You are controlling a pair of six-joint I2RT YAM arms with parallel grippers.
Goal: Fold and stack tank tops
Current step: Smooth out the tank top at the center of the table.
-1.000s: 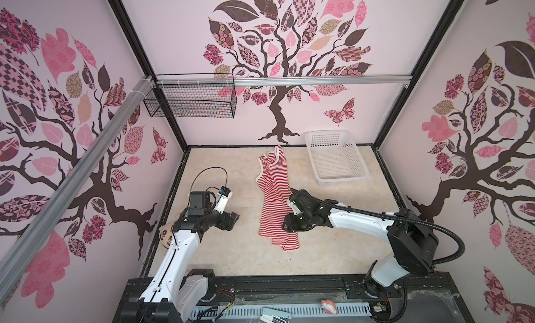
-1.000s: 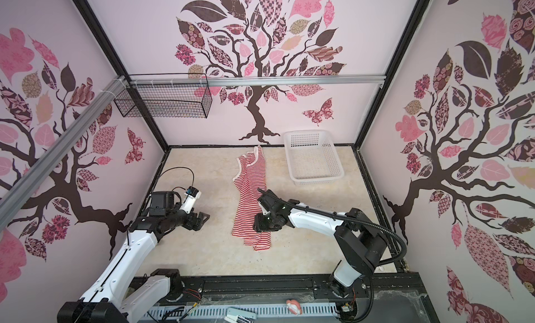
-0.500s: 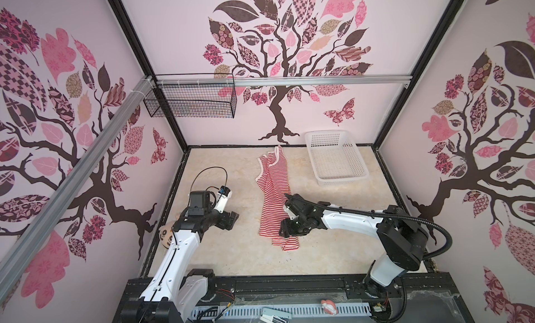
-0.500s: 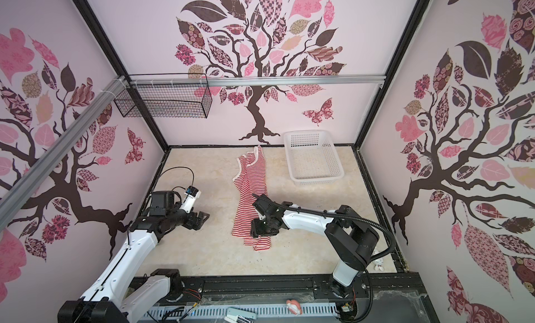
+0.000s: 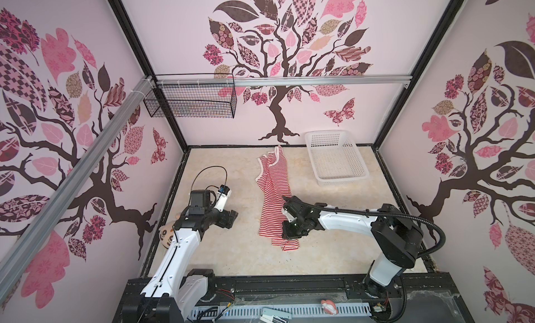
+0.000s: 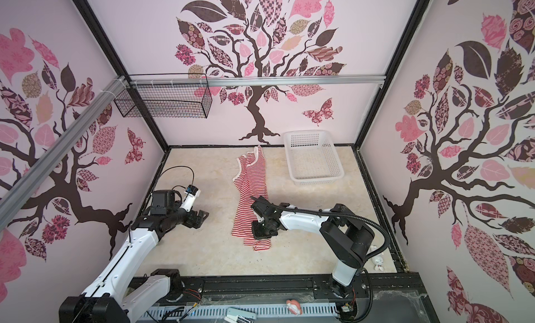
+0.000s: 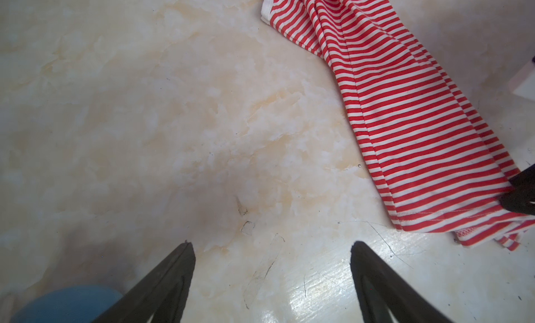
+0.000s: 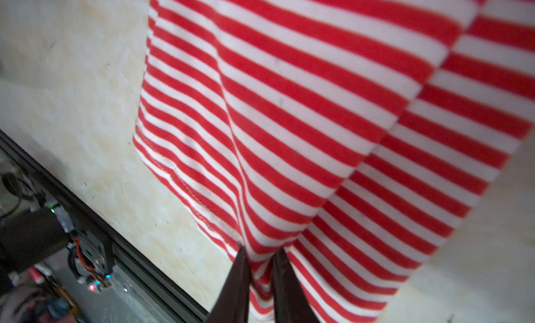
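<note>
The right fingers (image 8: 237,278) are pressed together on a small pinch of striped cloth. In the right wrist view the fabric bunches and disappears between them, close to the stitched hem. What they hold is the tank top (image 5: 273,191), and the pinch sits on its robot-right edge near the bottom. How many layers are caught cannot be told.

The left fingers (image 7: 173,272) stand wide apart with nothing between them. They are low over bare worktop (image 5: 231,249), near the garment's other long edge but not touching it.

In both top views the tank top lies flat in the middle of the worktop as a long narrow strip. Its white-trimmed straps point toward the back wall and its hem toward the robot, and a lower layer peeks out unevenly at the hem. A white basket (image 5: 343,178) stands beside the strap end, apart from the cloth.

The fabric looks thin, light and limp, with no stiffness of its own. It will probably sag from any single hold, slide easily on the glossy surface and shed whatever layers are not pinched. The stitched hem and the trimmed edges look like the firmest places to grip. One hold at each hem corner, catching every layer, should carry the fold over more squarely than one pinch alone.
</note>
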